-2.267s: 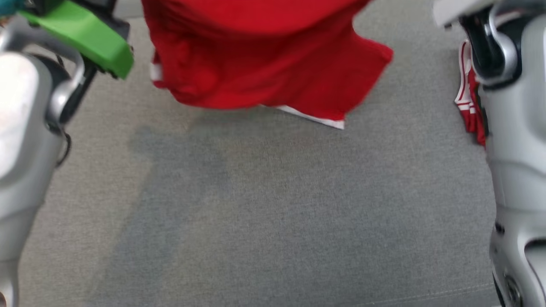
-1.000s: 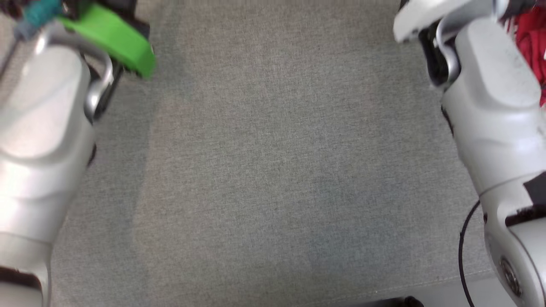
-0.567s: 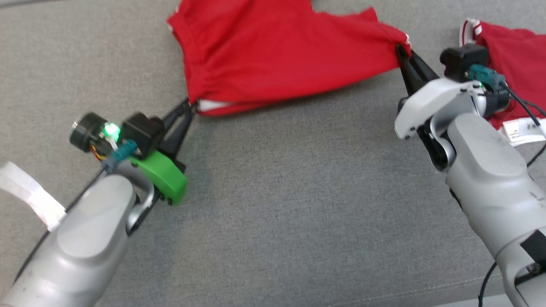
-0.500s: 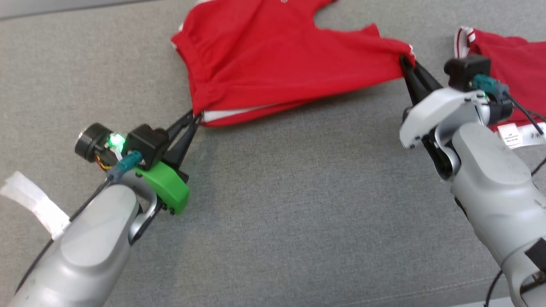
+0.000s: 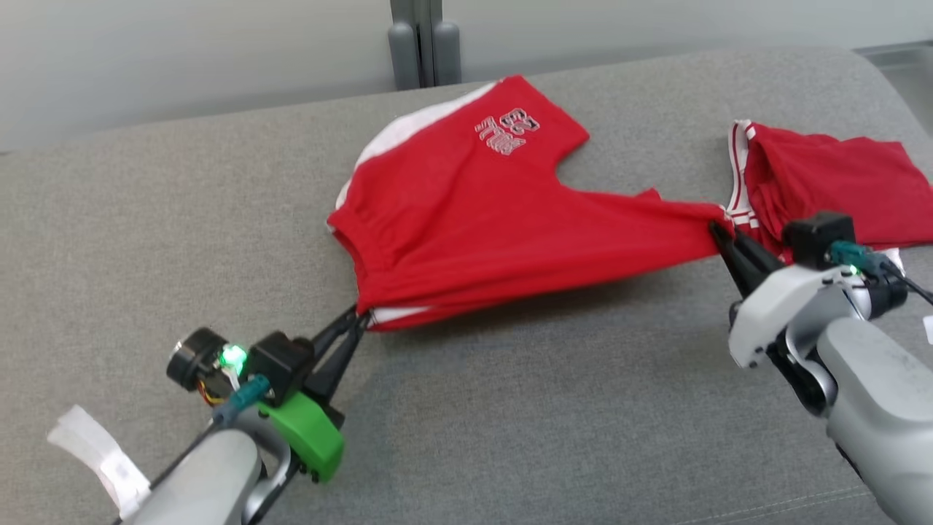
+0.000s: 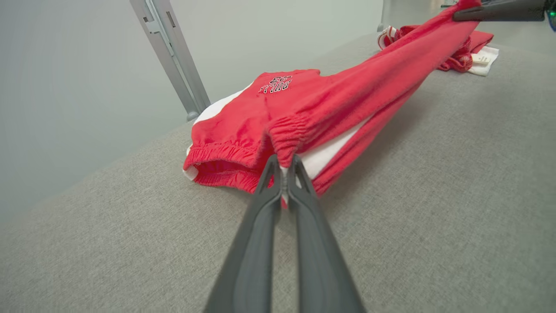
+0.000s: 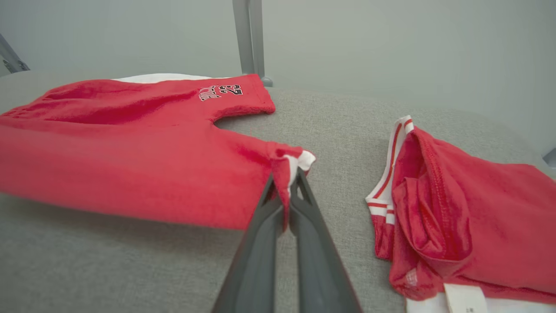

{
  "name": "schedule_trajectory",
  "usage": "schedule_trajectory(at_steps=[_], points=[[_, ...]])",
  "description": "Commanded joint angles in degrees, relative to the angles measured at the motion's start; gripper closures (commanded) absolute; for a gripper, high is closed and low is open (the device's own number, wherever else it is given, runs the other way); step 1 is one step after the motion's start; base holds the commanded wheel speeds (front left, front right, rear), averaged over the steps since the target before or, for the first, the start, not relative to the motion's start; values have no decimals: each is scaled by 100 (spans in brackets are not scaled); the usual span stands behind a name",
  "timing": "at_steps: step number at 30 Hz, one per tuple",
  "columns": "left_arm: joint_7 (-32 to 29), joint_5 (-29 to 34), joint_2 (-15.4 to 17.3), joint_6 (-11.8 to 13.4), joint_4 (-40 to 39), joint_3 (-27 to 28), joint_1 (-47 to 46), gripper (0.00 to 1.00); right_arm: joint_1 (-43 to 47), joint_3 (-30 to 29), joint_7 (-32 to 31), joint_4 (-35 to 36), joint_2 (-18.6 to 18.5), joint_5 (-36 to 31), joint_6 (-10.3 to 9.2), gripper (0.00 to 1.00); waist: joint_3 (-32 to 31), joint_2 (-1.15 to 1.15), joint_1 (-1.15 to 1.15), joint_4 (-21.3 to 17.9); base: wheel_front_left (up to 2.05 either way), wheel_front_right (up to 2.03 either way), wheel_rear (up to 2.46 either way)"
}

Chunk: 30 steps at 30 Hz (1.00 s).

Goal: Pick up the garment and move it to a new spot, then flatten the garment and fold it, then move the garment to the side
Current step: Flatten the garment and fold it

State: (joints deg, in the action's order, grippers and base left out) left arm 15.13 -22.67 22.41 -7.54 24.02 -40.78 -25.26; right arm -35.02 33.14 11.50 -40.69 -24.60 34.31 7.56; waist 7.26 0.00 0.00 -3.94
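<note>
The garment (image 5: 503,219) is a pair of red shorts with white side panels and a printed logo, stretched between my two grippers over the grey cushion. My left gripper (image 5: 357,319) is shut on the elastic waistband corner (image 6: 284,145) at the near left. My right gripper (image 5: 718,232) is shut on a leg hem corner (image 7: 289,167) at the right. The near edge hangs taut just above the cushion; the far leg with the logo (image 7: 219,92) rests on it.
A second red garment with white striped trim (image 5: 824,179) lies crumpled at the right, close behind my right gripper (image 7: 451,208). The grey cushion (image 5: 510,423) stretches wide in front. A grey metal post (image 5: 417,44) and pale wall stand behind the far edge.
The head camera has tilted up, so the whole scene slid down the picture. Both grippers keep their hold on the shorts, which now lie more spread out and taut.
</note>
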Motion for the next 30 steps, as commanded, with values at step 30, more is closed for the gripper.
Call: schedule_trajectory(at_steps=[30], points=[[-88,-67,-112,173,-931,16,267,100,1172,-1690,-2797,3406,-765,-1117,-13,100,280,0,0,692,0,0,0]])
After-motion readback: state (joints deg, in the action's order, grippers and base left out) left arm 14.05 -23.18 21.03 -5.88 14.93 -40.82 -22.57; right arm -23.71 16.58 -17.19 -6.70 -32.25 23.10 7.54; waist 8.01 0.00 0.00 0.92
